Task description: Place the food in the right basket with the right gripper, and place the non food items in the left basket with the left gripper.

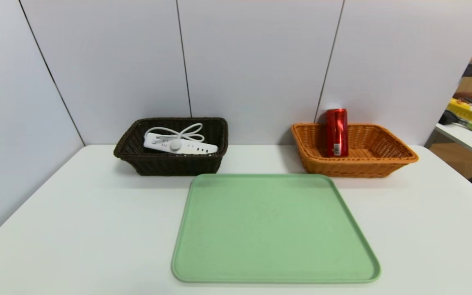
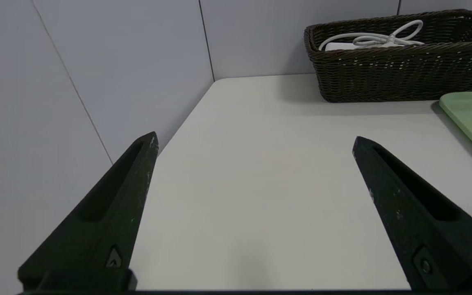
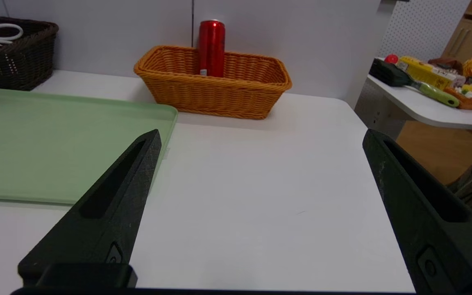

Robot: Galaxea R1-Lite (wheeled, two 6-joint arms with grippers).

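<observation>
From where I stand, the white table (image 1: 76,229) has a flat, pale green rectangular tray with a thin raised rim (image 1: 268,229) at its middle, and nothing lies on it. Behind the tray, toward the robot's left, sits a dark brown woven basket with sloping sides (image 1: 178,166). In it rests a long white power strip with sockets along its face (image 1: 182,145), lying at a slight slant, its white cord (image 1: 191,133) gathered into loops on top. Toward the robot's right, also behind the tray and well apart from the dark one, is an orange-brown woven basket (image 1: 355,166). A shiny red cylindrical can with a small white label patch low on its side (image 1: 337,133) stands in it, tilted a little and rising above the rim. Both baskets are close to the pale grey wall panels (image 1: 256,61). The left gripper (image 2: 254,141) hangs over the table's left part, out in front of the dark basket, its two black fingers spread wide with only bare tabletop between them. The right gripper (image 3: 262,133) is over the table's right part, in front of the orange-brown basket, just as wide and holding nothing. Off past the right edge, a separate white side table (image 3: 432,104) carries a jumble of things, among them a yellow box (image 3: 422,73) and a black brush with a green handle (image 3: 436,95).
</observation>
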